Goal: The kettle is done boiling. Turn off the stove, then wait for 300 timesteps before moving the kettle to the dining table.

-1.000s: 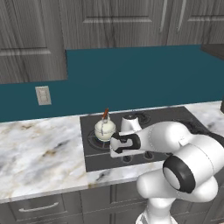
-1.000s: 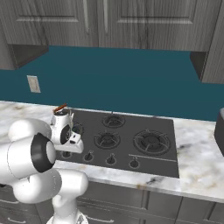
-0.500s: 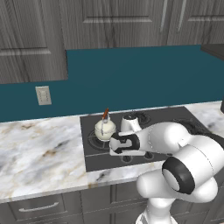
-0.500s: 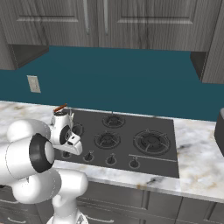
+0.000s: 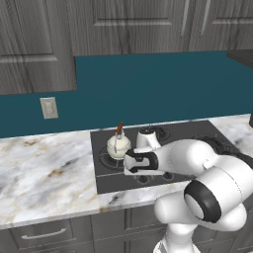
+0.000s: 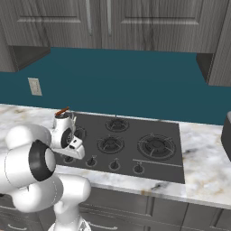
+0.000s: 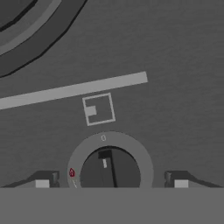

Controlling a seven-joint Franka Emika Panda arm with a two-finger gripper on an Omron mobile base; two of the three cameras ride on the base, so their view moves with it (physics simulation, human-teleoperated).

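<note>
Hand view looks straight down at a round black knob (image 7: 110, 168) on the stove (image 7: 166, 52). The gripper (image 7: 111, 179) hangs right over this knob. Its two fingertips (image 7: 43, 180) stand wide apart, one on each side of the knob, and they do not touch it. They hold nothing. The white mark on the knob points up to a small "0" on the grey ring around it. A little red flame sign sits on the ring near the left fingertip. Just past the knob there is a small square drawing, then a pale stripe, then the curved edge of a burner grate (image 7: 30, 39).

From the left base view, the arm bends low over the front edge of the stove (image 5: 197, 131). The kettle (image 5: 118, 145) sits on a burner just behind the hand and a little to its left. It stands upright, with its reddish handle sticking up. From the right base view, the kettle (image 6: 62, 120) peeks out just behind the hand.
</note>
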